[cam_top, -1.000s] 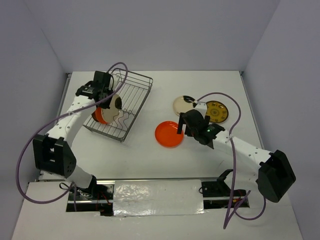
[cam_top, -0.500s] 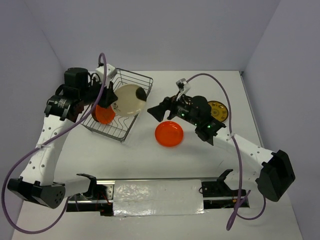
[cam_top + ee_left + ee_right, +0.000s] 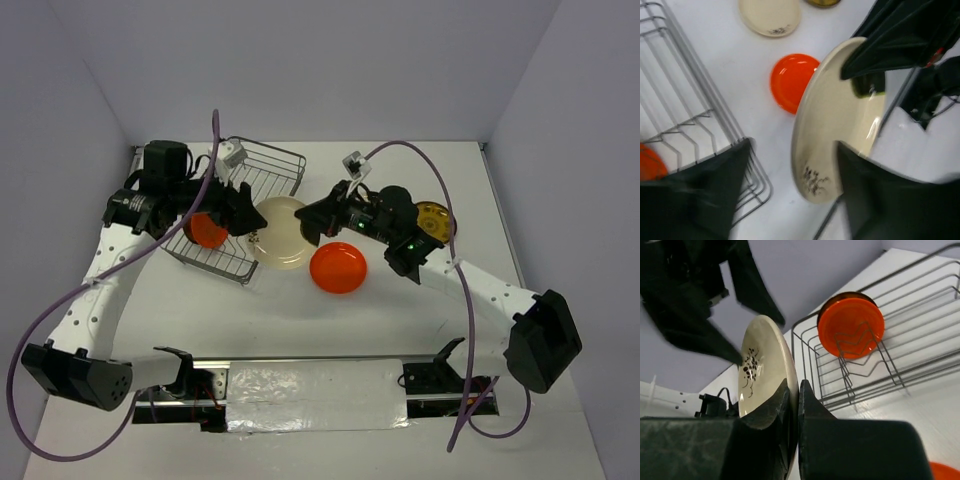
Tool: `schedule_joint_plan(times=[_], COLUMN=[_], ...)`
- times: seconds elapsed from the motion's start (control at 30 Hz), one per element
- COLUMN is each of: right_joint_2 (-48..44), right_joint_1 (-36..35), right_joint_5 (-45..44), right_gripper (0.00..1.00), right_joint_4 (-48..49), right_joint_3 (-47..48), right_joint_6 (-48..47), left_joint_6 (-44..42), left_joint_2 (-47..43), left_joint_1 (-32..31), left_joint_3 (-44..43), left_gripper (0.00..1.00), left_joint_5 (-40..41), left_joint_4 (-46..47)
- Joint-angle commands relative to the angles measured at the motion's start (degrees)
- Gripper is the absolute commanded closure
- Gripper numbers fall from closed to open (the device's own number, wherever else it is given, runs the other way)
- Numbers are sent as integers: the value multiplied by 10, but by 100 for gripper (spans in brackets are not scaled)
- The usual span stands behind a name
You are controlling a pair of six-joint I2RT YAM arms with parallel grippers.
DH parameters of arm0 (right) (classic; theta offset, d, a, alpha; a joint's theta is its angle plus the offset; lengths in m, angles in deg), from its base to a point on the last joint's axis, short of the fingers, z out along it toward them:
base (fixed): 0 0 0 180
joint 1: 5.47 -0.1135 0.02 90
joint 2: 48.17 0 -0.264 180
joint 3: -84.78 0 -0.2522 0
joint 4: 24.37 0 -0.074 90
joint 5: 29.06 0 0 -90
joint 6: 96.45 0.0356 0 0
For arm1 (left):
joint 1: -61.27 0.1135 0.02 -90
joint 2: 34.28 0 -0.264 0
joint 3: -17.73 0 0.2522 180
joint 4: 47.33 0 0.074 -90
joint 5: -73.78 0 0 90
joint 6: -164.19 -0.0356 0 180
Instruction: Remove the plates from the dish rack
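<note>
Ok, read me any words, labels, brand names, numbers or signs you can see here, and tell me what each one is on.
No readable words, numbers or signs in any view.
Held cream plate: a dark blotchy mark near its rim; it looks like decoration, not letters I can read.
Flat cream plate: a small dark mark at its edge, too small to read.
Orange plate: plain, no label.

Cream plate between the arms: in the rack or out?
Out: the cream plate hangs beside the dish rack, rim pinched by the right claw.
</note>
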Motion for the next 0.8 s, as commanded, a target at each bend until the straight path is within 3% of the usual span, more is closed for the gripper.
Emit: schedule_joint_plan(times=[0.0,0.03,0.1,0.13,0.17,0.27,0.33,0.47,0.6,0.63,0.67,0.7,0.77], right_joint_2=[-37,-39,-37,-28,-22,34,91,180,245,252,259,258,254], right_joint_1=[37,51,111,137,161,236,287,341,348,348,349,348,341], right_joint_5=[-60,-90,-176,-191,-204,-252,-237,-171,-144,-139,-139,-142,-157], right_gripper=[100,100,100,100,100,100,97,93,87,83,59,45,27], right_joint_4=[-21,-47,-140,-161,-184,-209,-189,-145,-178,-182,-191,-191,-211], right_joint_3=[-18,-18,-15,-18,-22,-14,-1,29,105,112,115,114,111], right_joint_6=[31,46,100,118,127,136,134,133,106,102,103,104,95], left_joint_6=[52,53,53,53,53,34,22,6,-11,-13,-13,-14,-16], left_joint_2=[-19,-15,8,13,22,13,1,-15,-36,-39,-44,-46,-52], left_joint_1=[-4,-5,-4,-3,-1,3,4,5,5,5,5,5,5], left_joint_3=[-1,-7,-35,-39,-41,-14,21,45,53,55,59,63,72], left_gripper=[1,0,0,0,1,0,0,0,0,0,1,1,1], left_joint_5=[133,252,356,442,476,529,539,552,562,565,567,575,578], left_joint_4=[79,76,59,45,41,46,58,54,51,49,49,49,46])
